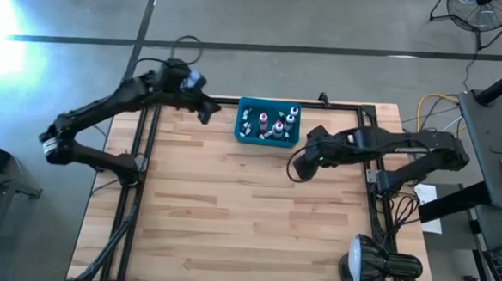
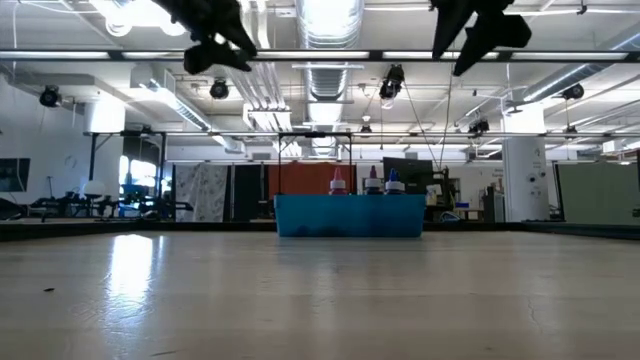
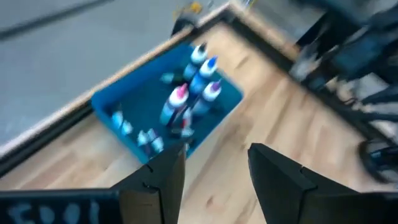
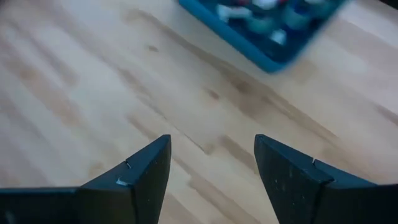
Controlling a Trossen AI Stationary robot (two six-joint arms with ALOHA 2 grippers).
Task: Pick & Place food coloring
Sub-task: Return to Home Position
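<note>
My left claw (image 1: 208,111) hangs in the air with its two dark fingers spread to a middle gap, and nothing is between them. My right claw (image 1: 301,166) hangs above the light wooden desk (image 1: 230,208), fingers wide apart, empty too.

The small food coloring bottles (image 1: 279,127), with white bodies and red, blue or dark pointed caps, are inside the teal rectangular plastic bin (image 1: 240,127). I see no bottle on the bare wood around it. Several stand with the long axis upright, caps above the rim in the low view. A few at one end of the bin seem to lie on their side, but this I cannot tell surely.

From my left claw the bin is near but apart, toward the side of my right arm. From my right claw the bin is close by, ahead toward the far edge of the desk and a little toward my left arm. So the right claw is the nearer one.

I judge the placing finished; only bringing both arms home remains. The left claw should, I think, rise away from the bin's wall and not across it, so no finger catches the rim.
</note>
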